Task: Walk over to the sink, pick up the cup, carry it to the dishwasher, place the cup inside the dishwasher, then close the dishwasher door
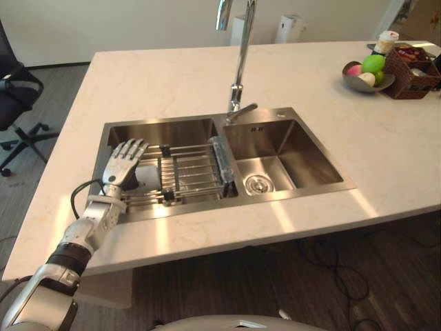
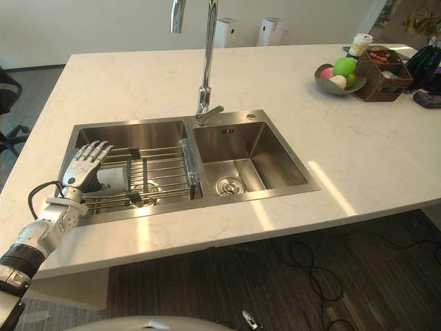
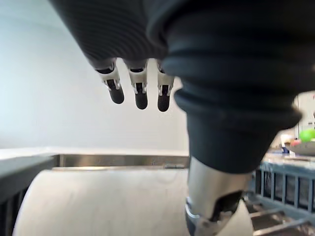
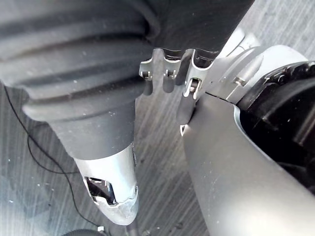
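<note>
The left hand point(image 1: 124, 164) hovers with straight, spread fingers close over the white cylindrical cup point(image 2: 111, 178). The cup sits by the wire rack point(image 1: 193, 169) in the left basin of the stainless steel double sink point(image 1: 303, 148), set in the cream stone table point(image 1: 172, 76). The right hand point(image 4: 183, 108) hangs with relaxed fingers, holding nothing.

Left hand point(image 1: 122, 164) silver with segmented fingers point(image 3: 140, 93) ending in dark tips past the dark ribbed cover point(image 3: 236, 73), silver-grey forearm point(image 1: 93, 224) behind that cover carrying a black band point(image 1: 69, 256), right hand point(image 4: 183, 108) alike with silver-shelled thumb point(image 4: 110, 182).
</note>
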{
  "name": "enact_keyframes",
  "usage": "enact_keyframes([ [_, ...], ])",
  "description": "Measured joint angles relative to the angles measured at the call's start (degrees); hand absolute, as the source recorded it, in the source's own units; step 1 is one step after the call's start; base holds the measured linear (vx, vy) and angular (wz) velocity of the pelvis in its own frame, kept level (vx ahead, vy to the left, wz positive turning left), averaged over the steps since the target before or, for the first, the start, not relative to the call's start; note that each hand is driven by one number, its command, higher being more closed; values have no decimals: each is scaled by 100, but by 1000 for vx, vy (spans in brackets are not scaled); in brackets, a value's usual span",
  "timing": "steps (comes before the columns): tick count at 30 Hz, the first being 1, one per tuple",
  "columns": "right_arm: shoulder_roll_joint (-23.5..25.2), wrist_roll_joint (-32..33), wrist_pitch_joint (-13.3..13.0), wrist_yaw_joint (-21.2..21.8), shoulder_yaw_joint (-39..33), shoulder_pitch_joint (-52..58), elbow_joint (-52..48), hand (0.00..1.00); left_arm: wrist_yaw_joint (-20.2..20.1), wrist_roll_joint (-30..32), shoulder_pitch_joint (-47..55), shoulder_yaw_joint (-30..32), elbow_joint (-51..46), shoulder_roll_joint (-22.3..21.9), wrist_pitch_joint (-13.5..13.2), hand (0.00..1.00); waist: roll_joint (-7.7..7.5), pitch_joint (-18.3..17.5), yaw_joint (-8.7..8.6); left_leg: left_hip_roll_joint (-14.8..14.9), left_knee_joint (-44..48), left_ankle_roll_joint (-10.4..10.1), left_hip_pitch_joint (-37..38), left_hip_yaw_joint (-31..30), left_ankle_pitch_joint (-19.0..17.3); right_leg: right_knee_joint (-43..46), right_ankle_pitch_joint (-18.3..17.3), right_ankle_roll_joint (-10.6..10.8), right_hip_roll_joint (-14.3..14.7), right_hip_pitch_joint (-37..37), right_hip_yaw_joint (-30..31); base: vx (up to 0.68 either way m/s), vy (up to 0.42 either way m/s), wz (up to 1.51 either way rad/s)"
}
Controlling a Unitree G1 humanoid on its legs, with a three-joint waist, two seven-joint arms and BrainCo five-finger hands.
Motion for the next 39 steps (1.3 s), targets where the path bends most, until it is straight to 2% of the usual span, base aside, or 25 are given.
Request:
enact_keyframes([
  [3,-6,4,-14,-124,58,-5,-1,0,4,75,-4,-2,-1,0,228,0,3,-1,-6,0,6,0,2,-1,1,19,1,0,0,-13,6,12,-2,0],
  [7,-33,6,-23,-221,273,-5,-2,0,-70,191,-6,0,4,1,316,0,10,3,-14,2,5,1,3,4,2,49,1,0,0,-37,27,-9,0,0],
  [10,-56,18,-24,-291,360,-6,-12,0,-533,299,-38,0,62,0,313,0,30,-3,-20,3,4,3,6,13,4,93,0,0,-1,-72,70,-43,5,-4],
  [11,-101,40,-19,-343,433,-5,-37,0,-872,293,-105,4,180,-12,391,0,48,-14,-29,3,3,8,6,20,8,122,0,0,-1,-105,111,-51,7,-9],
  [12,-102,55,-18,-352,442,-6,-46,0,-993,288,-131,10,226,-21,432,0,55,-17,-29,3,3,8,6,22,8,134,0,0,-1,-130,143,-64,7,-12],
  [14,-126,110,-15,-380,444,-6,-74,0,-1588,274,-239,30,365,-24,419,0,76,-13,-50,3,0,13,7,22,15,142,0,1,-1,-163,177,-57,1,-10],
  [15,-134,112,-12,-381,447,-4,-91,0,-1762,269,-271,28,401,-24,412,0,79,-15,-68,3,-5,14,8,22,18,144,0,1,-1,-165,181,-56,-4,-5],
  [17,-149,110,26,-387,489,-5,-163,0,-2387,8,-344,-22,457,-24,408,0,92,-14,-141,2,-26,19,10,10,26,160,1,29,-1,-185,200,-49,-6,-5],
  [18,-151,111,27,-388,496,-5,-166,0,-2536,-25,-364,-34,465,-22,407,0,93,-15,-146,2,-26,19,10,10,26,168,4,57,-1,-199,219,-29,-4,-8],
  [20,-154,110,36,-412,496,-7,-168,0,-3103,-330,-439,-91,506,-23,443,0,96,-16,-148,2,4,16,14,-11,28,182,14,157,-1,-225,266,-15,-6,-8],
  [27,-172,107,42,-505,494,-15,-168,0,-3419,-568,-646,-287,685,-17,511,0,139,1,-186,-1,4,14,15,-243,27,209,20,190,-1,-225,268,-5,0,0],
  [30,-173,105,42,-505,494,-14,-168,0,-3812,-804,-727,-299,695,30,506,0,139,2,-201,-1,4,13,16,-261,28,220,20,190,-1,-225,268,-11,0,0],
  [31,-174,105,42,-505,494,-13,-168,0,-3900,-856,-748,-299,702,34,517,100,140,2,-206,-1,4,13,16,-264,28,222,20,190,-1,-225,268,0,0,0],
  [35,-193,102,41,-504,494,-8,-166,0,-4519,-1254,-900,-297,779,52,684,100,150,10,-214,-2,4,13,17,-299,28,234,20,190,-1,-225,265,0,0,0],
  [39,-203,96,34,-496,493,-6,-166,0,-4547,-1300,-919,-291,788,60,698,100,152,21,-227,-4,4,7,16,-321,22,234,19,192,-1,-228,264,0,0,0],
])
